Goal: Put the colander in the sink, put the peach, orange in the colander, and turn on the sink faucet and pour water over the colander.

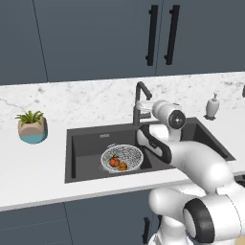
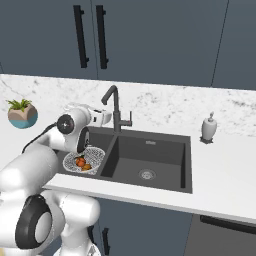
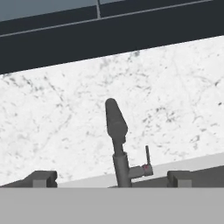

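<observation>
Our end effector (image 3: 111,179) stands with its fingers well apart, holding nothing, just before the sink faucet (image 3: 117,140). We see the faucet upright, its spout bent toward us and its small lever (image 3: 147,156) standing up on its right. From the base views we find the colander (image 1: 122,157) in the left basin of the sink (image 1: 86,139), with the peach (image 1: 114,162) and orange (image 1: 123,166) touching inside.
</observation>
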